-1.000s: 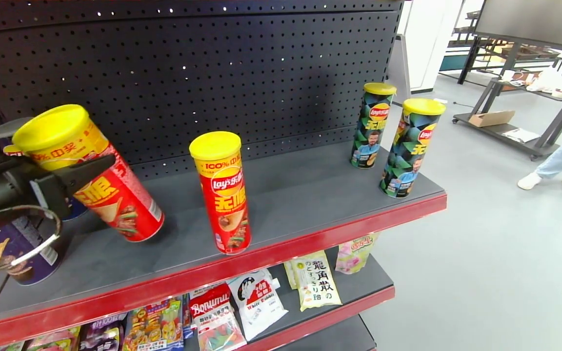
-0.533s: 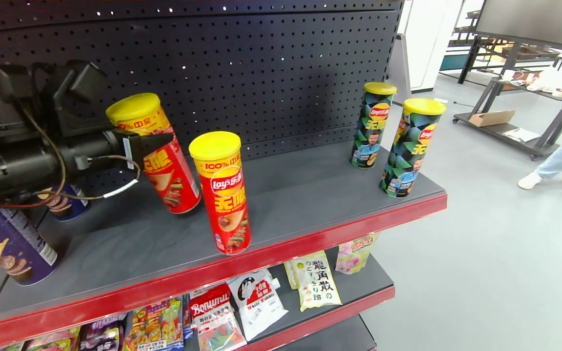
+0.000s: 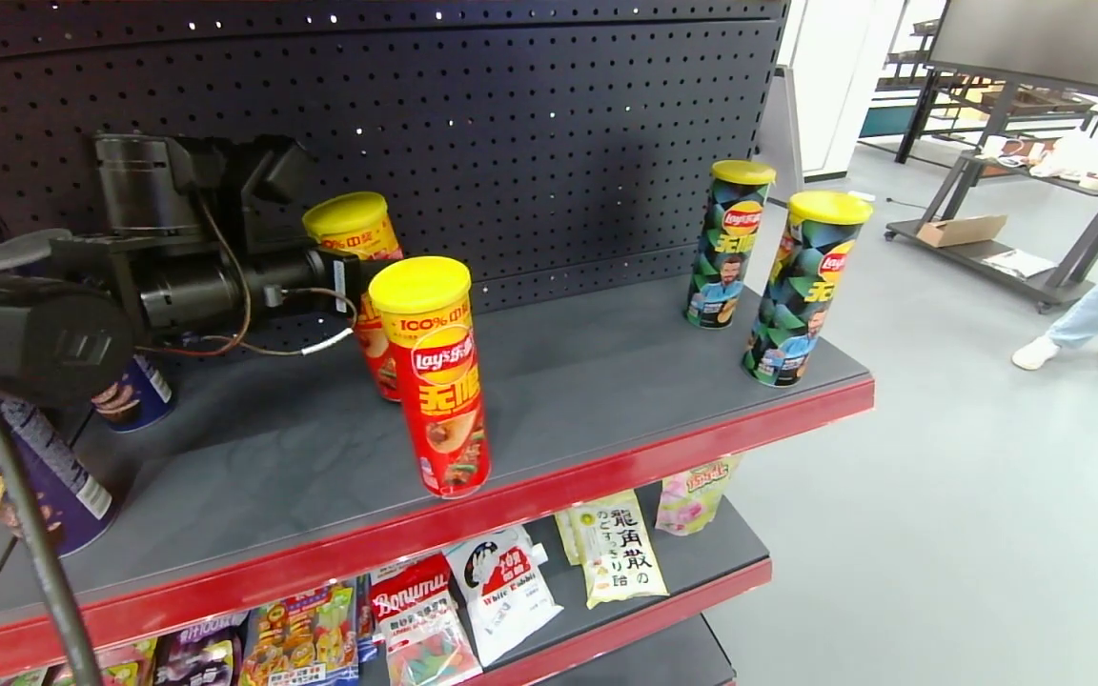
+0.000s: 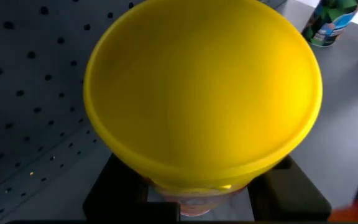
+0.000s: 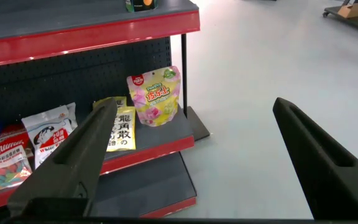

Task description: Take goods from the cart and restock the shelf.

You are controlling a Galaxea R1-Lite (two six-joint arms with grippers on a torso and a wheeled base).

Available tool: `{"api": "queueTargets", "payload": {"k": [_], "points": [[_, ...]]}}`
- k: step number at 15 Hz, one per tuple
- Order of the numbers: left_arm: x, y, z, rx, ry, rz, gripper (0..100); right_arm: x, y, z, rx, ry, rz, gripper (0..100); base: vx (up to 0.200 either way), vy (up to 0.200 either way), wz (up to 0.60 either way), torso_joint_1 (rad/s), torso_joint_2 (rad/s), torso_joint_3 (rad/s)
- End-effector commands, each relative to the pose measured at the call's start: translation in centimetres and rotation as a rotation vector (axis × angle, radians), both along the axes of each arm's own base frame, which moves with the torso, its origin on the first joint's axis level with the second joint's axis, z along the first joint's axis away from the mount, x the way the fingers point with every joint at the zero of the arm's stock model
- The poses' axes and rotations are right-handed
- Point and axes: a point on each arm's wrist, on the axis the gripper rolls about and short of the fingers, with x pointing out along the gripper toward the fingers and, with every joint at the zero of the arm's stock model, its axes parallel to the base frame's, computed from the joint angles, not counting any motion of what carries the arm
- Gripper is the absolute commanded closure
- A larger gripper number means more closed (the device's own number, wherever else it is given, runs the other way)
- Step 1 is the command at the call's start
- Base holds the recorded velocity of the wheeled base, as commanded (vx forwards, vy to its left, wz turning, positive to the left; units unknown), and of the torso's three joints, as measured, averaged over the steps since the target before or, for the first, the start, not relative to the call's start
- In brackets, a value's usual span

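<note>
My left gripper [image 3: 361,284] is shut on a red chips can with a yellow lid [image 3: 351,221], held over the grey shelf deck [image 3: 587,381] close to the pegboard back wall. The can's lower part is hidden behind another red can [image 3: 435,381] standing near the shelf's red front edge. In the left wrist view the held can's lid [image 4: 204,93] looms large, with my left gripper [image 4: 197,200] clamped on the body below it. My right gripper [image 5: 197,168] hangs open, low beside the lower shelves, with nothing between its fingers.
Two green-and-black cans [image 3: 728,248] [image 3: 802,291] stand at the shelf's right end. Purple cans [image 3: 6,467] [image 3: 130,393] stand at the left. Snack bags [image 3: 501,591] fill the shelf below. A thin dark pole [image 3: 30,514] crosses the left foreground. Bare deck lies between the red and green cans.
My left arm has carried the red can from the left end rightward and toward the back wall, to a spot behind the front red can. The other cans have not moved.
</note>
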Motion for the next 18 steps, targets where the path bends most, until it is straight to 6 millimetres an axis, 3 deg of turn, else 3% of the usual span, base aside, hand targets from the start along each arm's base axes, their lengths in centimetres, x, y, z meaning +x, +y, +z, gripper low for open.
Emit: {"api": "queueTargets", "payload": {"k": [1,10,18], "points": [[1.4,-0.4,-0.8,0.003,0.014,-0.001,100,0.0,0.0,0.0,-0.001,0.0,0.0,0,0.0,0.0,0.0,0.0,0.0,0.0],[3.4,-1.6,-0.8,0.003,-0.011,-0.012,100,0.0,0.0,0.0,0.001,0.0,0.0,0,0.0,0.0,0.0,0.0,0.0,0.0],[3.6,-2.1,-1.2,0.009,-0.008,-0.027,100,0.0,0.0,0.0,-0.001,0.0,0.0,0,0.0,0.0,0.0,0.0,0.0,0.0]]}}
